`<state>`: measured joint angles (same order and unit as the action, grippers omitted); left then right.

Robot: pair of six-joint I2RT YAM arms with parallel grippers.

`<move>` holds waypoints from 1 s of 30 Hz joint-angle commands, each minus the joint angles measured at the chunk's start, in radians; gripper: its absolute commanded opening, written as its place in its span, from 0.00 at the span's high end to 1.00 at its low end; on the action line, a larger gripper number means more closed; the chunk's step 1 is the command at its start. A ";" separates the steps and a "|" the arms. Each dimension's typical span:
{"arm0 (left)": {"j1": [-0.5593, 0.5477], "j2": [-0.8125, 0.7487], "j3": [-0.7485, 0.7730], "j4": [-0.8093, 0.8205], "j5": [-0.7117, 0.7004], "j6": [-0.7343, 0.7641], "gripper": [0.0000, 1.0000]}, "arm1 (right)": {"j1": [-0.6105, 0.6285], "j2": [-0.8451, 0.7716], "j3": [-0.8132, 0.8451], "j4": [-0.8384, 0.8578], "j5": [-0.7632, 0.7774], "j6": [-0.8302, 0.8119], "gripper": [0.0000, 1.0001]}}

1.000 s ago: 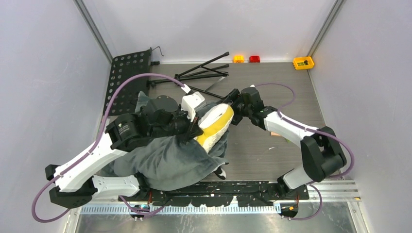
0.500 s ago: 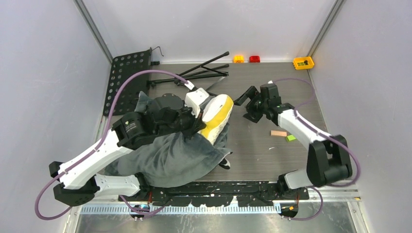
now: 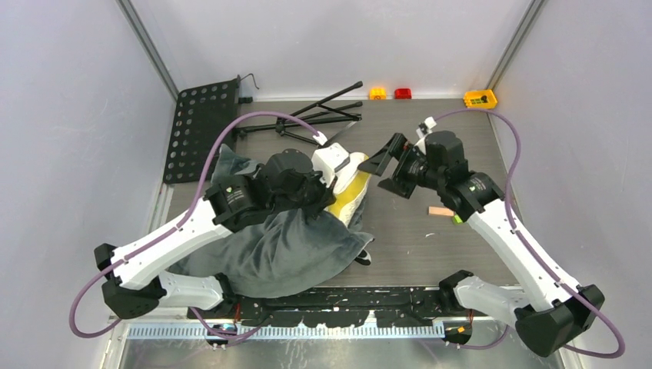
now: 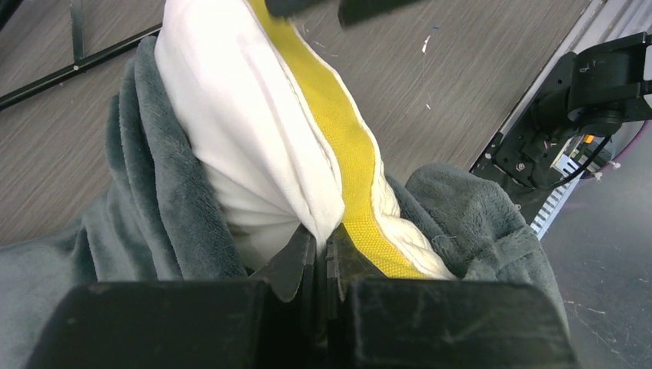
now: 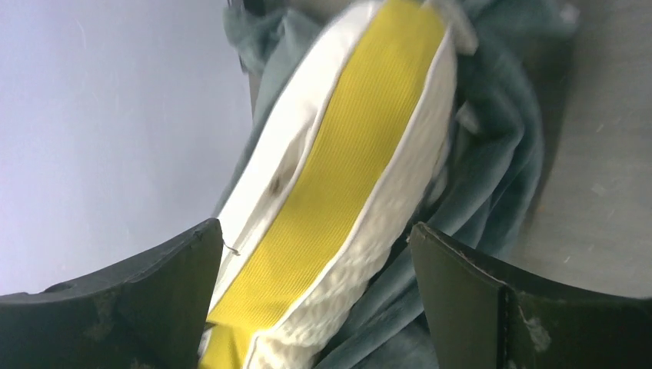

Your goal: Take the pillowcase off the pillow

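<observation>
Protruding from the floppy grey-teal plush pillowcase [image 3: 277,254], the puffy white yellow-banded pillow [image 3: 352,184] is judged only partly freed; left gripper [image 4: 321,250] clamped on its seam, right gripper [image 5: 315,269] spread apart beside its free end.

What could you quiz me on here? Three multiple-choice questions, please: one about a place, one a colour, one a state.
1. The black perforated panel lies:
A) at the far left
B) at the near right
C) between the arms' bases

2. The band along the pillow is:
A) red
B) yellow
C) blue

3. The right gripper is:
A) shut on the pillow
B) shut, empty
C) open

Answers: 1 A, it sits beside the left wall near the far edge. 2 B, both wrist views show it yellow. 3 C, its fingers stand wide apart, clamping nothing.
</observation>
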<state>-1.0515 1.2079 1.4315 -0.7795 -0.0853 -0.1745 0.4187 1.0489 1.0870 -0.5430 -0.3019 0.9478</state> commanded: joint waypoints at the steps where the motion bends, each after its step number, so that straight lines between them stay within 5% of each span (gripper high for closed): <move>1: 0.002 0.004 0.036 0.166 0.003 0.012 1.00 | 0.122 -0.008 0.021 -0.080 0.079 0.114 0.04; 8: 0.002 0.018 0.049 0.177 0.032 -0.013 1.00 | 0.226 0.051 -0.113 0.159 0.067 0.236 0.10; 12: 0.002 0.027 0.097 0.092 0.074 -0.058 0.94 | 0.227 0.098 -0.134 0.270 0.068 0.243 0.62; 16: 0.001 0.059 0.144 -0.078 0.274 -0.144 0.51 | 0.226 0.141 -0.095 0.278 0.087 0.207 0.93; 21: 0.000 0.080 0.086 -0.272 0.253 -0.231 0.45 | 0.227 0.162 -0.081 0.290 0.085 0.186 0.99; 27: -0.001 -0.035 -0.112 -0.137 0.302 -0.301 0.35 | 0.227 0.155 -0.083 0.290 0.115 0.180 1.00; 30: -0.007 -0.026 -0.136 -0.133 0.345 -0.306 0.45 | 0.226 0.151 -0.076 0.285 0.131 0.169 1.00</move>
<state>-1.0496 1.2171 1.3205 -0.9329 0.1783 -0.4404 0.6434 1.2224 0.9661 -0.3546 -0.2207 1.1267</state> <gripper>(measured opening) 0.633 0.083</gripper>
